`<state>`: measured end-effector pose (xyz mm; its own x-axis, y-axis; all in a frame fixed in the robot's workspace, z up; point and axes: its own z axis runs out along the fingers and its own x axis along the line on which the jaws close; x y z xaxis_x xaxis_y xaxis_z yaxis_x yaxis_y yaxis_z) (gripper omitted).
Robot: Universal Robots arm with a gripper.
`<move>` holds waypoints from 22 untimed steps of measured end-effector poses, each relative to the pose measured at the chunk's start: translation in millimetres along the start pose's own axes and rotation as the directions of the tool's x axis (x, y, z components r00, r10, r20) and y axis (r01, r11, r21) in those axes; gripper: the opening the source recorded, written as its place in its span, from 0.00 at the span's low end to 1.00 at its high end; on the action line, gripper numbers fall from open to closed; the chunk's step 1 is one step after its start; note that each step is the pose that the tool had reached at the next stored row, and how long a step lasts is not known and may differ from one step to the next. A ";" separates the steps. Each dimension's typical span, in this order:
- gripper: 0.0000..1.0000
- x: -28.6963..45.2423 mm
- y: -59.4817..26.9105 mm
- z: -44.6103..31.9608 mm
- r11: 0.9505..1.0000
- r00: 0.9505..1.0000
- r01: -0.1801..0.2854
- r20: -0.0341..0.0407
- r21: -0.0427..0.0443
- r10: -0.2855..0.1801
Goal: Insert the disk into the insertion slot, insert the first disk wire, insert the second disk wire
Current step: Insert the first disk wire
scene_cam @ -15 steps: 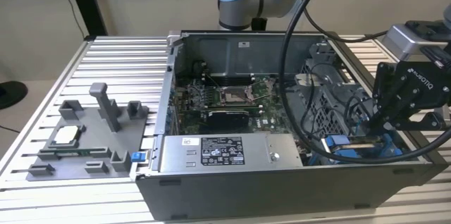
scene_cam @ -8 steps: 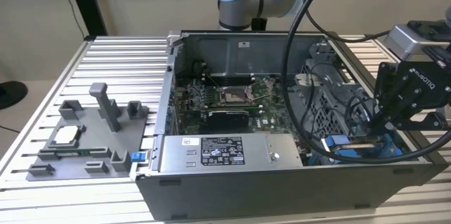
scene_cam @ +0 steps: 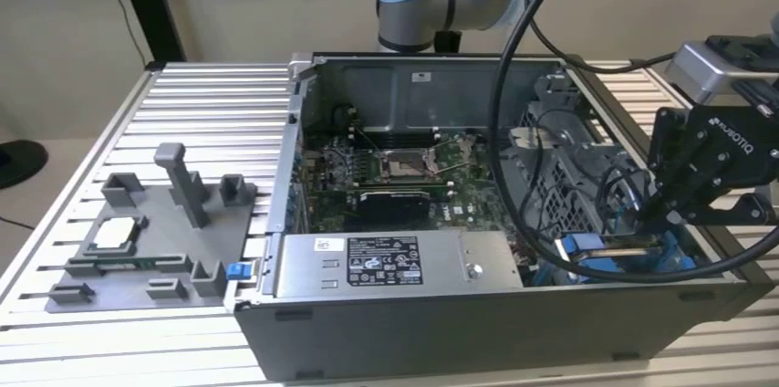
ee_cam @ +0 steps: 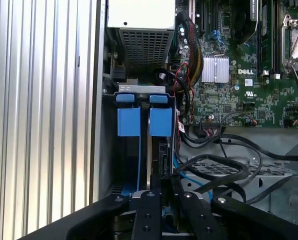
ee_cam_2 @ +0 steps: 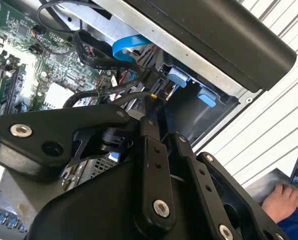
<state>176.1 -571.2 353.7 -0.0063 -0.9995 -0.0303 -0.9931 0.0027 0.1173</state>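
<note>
Where the open grey sheet-metal computer case [scene_cam: 487, 332] comes to its front corner on the exterior view's right, the matte black, angular gripper [scene_cam: 643, 223] reaches inside. Its pincer is drawn narrow, and I cannot tell what it pinches. Just below it, the flat silver-grey disk [scene_cam: 618, 246], framed by a glossy blue plastic carrier, sits in the grey metal insertion slot [ee_cam: 139, 89]. Looped black rubbery cables [ee_cam: 229, 165] lie alongside.

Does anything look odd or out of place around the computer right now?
A person's hand sits just beyond the table, close to the work. Nothing in the case looks spilled or broken.
</note>
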 end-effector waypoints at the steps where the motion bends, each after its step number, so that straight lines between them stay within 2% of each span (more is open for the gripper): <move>1: 0.00 0.0 -0.1 0.0 1.000 1.000 0.000 0.000 0.000 0.000; 11: 0.00 -1.3 -1.7 1.5 1.000 1.000 0.000 0.000 0.000 0.000; 15: 0.00 -2.5 -3.1 2.4 1.000 1.000 -0.001 -0.003 -0.011 0.001; 22: 0.00 -3.5 -4.3 6.1 1.000 1.000 -0.001 -0.003 -0.012 0.001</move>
<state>179.7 -567.5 347.3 -0.0066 -0.9996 -0.0268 -0.9916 0.0031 0.1296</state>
